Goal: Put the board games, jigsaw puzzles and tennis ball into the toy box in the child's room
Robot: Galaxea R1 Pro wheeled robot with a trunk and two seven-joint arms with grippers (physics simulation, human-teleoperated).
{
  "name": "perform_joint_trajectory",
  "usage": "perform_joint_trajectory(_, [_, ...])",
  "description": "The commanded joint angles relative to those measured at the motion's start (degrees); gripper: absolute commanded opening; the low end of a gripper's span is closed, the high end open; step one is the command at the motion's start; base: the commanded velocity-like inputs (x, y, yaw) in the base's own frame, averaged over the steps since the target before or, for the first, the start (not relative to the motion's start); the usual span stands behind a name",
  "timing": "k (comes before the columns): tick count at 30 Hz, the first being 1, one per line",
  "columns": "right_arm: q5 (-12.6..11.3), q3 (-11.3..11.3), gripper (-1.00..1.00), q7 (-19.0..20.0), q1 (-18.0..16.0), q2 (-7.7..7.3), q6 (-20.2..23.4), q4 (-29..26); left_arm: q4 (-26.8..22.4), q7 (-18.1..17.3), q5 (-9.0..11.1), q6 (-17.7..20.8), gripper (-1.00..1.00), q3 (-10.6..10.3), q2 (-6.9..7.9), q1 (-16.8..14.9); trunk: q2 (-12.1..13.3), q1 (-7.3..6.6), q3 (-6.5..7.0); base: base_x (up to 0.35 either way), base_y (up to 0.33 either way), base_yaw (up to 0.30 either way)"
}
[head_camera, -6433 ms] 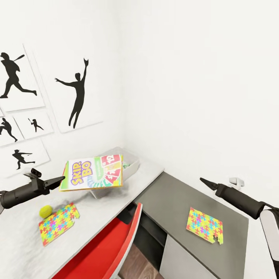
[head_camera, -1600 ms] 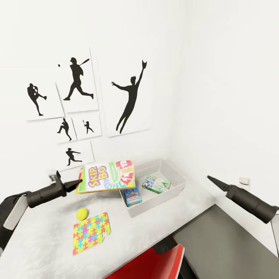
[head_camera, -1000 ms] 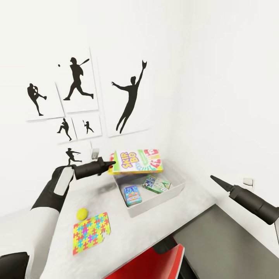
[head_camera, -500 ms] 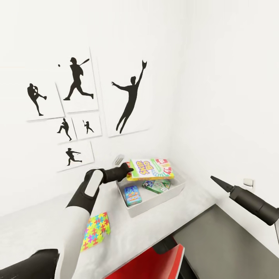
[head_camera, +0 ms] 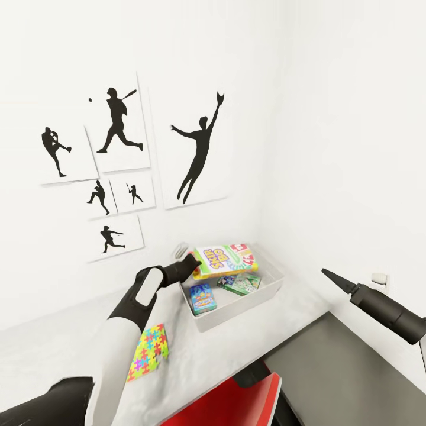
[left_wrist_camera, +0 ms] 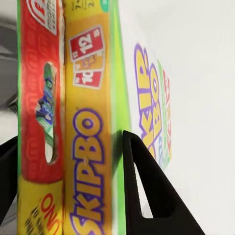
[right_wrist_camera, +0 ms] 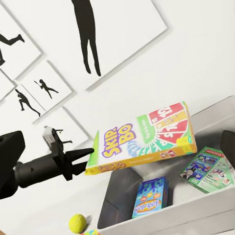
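Left gripper (head_camera: 190,265) is clamped on one short end of the Skip-Bo box (head_camera: 226,259), holding it roughly level in the air over the toy box (head_camera: 269,290). Its long axis runs straight out from the gripper across the bin's back half. Blue game (head_camera: 202,297) and green game (head_camera: 239,283) already lie inside, directly under it. Next move is judged as lower and release. Right gripper (head_camera: 326,274) hangs well off to the side, empty, fingers wide open.
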Motion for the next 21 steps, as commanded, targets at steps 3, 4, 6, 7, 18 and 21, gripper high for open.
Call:
perform_joint_trajectory(3, [-0.1, 0.0, 1.0, 0.1, -0.1, -0.01, 0.4, 0.0, 0.1, 1.1, 0.0, 0.3, -1.0, 0.4, -0.09, -0.1, -0.1, 0.04, -0.13, 0.0, 0.0, 0.0])
perform_joint_trajectory(4, [-0.1, 0.0, 1.0, 0.1, -0.1, -0.01, 0.4, 0.0, 0.2, 1.5, 0.0, 0.2, -1.0, 0.4, -0.09, -0.1, -0.1, 0.04, -0.13, 0.0, 0.0, 0.0])
perform_joint_trajectory(6, [-0.2, -0.1, 1.0, 0.0, -0.1, -0.03, 0.7, 0.0, 0.2, 2.0, 0.0, 0.2, -1.0, 0.4, -0.09, -0.1, -0.1, 0.04, -0.13, 0.0, 0.0, 0.0])
perform_joint_trajectory(7, [-0.2, -0.1, 1.0, 0.0, -0.1, -0.03, 0.8, 0.0, 0.2, 2.2, 0.0, 0.2, -1.0, 0.4, -0.09, -0.1, -0.1, 0.04, -0.13, 0.0, 0.0, 0.0])
perform_joint_trajectory(18, [-0.3, -2.0, 1.0, -0.2, -0.1, -0.6, 4.7, -0.4, 0.2, 2.4, 0.1, 0.3, -1.0, -2.2, -0.09, -0.1, -0.1, 0.04, -0.13, 0.0, 0.0, 0.0])
perform_joint_trajectory(21, [-0.3, -2.6, 1.0, -0.2, -0.1, -0.62, 4.9, -0.4, 0.2, 2.4, 0.1, 0.3, -1.0, -2.3, -0.09, -0.1, -0.1, 0.04, -0.13, 0.0, 0.0, 0.0])
